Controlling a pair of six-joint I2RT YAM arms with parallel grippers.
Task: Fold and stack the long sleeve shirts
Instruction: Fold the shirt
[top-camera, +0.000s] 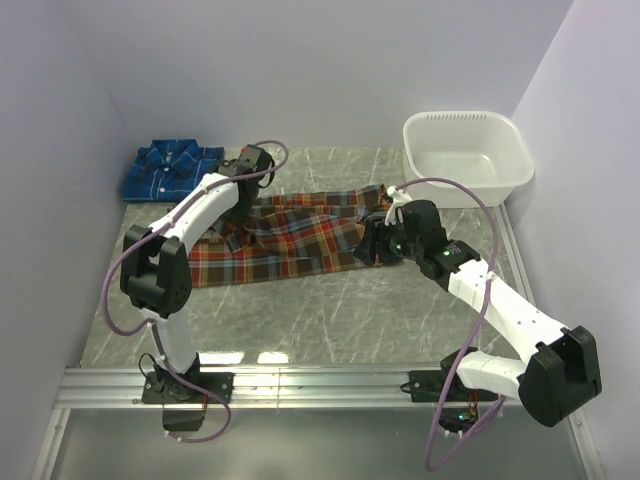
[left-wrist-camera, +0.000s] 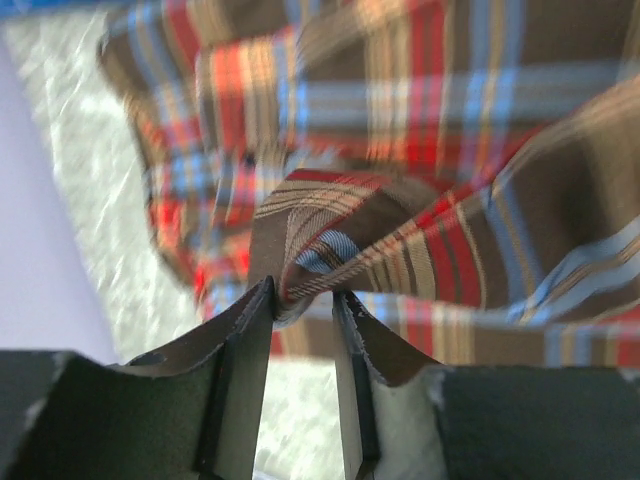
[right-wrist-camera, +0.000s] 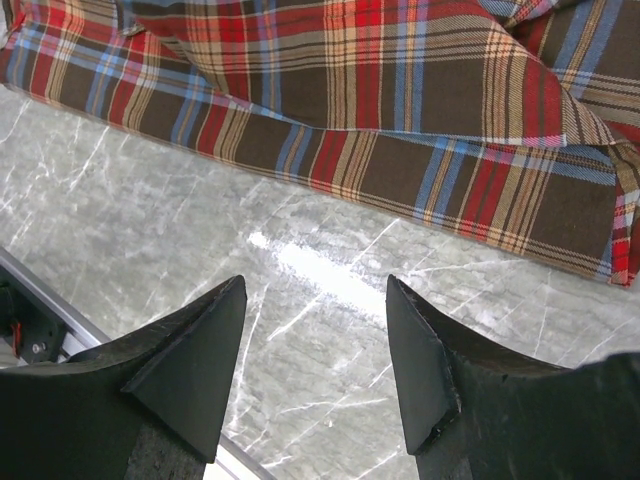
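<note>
**Left hand at a fold of the red-orange shirt, right hand released over the worktop**

My left hand (top-camera: 258, 160) is stretched out to the far side of the red-orange shirt (top-camera: 290, 245). In my left wrist view, the fingers (left-wrist-camera: 240, 340) of this hand (left-wrist-camera: 302, 295) stand a little apart, with only a narrow gap. A raised fold of the red-orange shirt (left-wrist-camera: 450, 230) sits just at their tips, partly between them. If they press the cloth or only touch it, I cannot tell. The rest of the shirt spreads away in front of this hand, wrinkled and partly blurred.

My right hand (top-camera: 372, 240) is at the right end of the same shirt. In my right wrist view this hand (right-wrist-camera: 315, 285) is released: the two fingers (right-wrist-camera: 200, 350) stand wide apart and nothing is between them. Under them I see only the grey marbled worktop (right-wrist-camera: 250, 300). The edge of the red-orange shirt (right-wrist-camera: 400, 100) lies flat just in front of the fingertips, not touching them.

The blue shirt (top-camera: 170, 170) lies folded near my left hand, to its left, in the far corner of the worktop (top-camera: 350, 310). It is apart from the red-orange shirt, not stacked with it.

A white tub (top-camera: 500, 180) stands beyond my right hand, to its right.
</note>
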